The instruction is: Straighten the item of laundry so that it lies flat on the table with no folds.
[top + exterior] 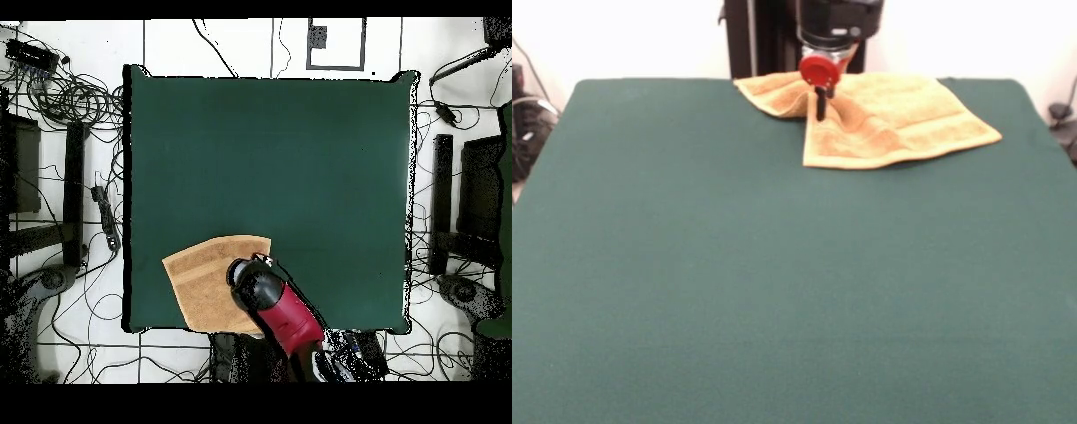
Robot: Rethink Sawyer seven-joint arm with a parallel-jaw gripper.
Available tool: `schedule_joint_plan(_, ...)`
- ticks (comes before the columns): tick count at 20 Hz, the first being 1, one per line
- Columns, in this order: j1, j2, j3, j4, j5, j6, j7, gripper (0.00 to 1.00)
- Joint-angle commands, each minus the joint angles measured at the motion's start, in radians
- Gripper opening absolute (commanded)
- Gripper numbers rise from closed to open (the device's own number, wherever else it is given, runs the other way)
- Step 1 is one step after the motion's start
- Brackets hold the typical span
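Note:
The orange-yellow towel lies at the far side of the green table, just in front of the robot's pedestal. Its right part lies flat. Its left part is folded and bunched into ridges that run up to my gripper. The gripper comes straight down under a red disc, its black fingers together and pinching the raised fold near the towel's left-middle. In the overhead view the towel sits at the table's bottom edge. There the red arm covers the towel's right part and hides the gripper.
The black pedestal stands right behind the towel. The towel lies close to the table's far edge. Cables and dark equipment lie on the floor around the table. The green surface stretches wide toward the camera.

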Motion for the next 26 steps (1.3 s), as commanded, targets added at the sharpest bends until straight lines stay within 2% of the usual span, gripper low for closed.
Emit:
schedule_joint_plan(1, 0.048, 0.008, -0.017, -0.029, 0.074, 0.134, 0.232, 1.0)
schedule_joint_plan(10, -0.018, -0.03, 0.013, -0.005, 0.045, 0.124, 0.174, 1.0)
schedule_joint_plan(15, 0.011, -0.062, -0.038, -0.013, 0.026, 0.196, 0.183, 1.0)
schedule_joint_plan(26, 0.012, -0.075, -0.041, -0.015, 0.027, 0.21, 0.179, 1.0)
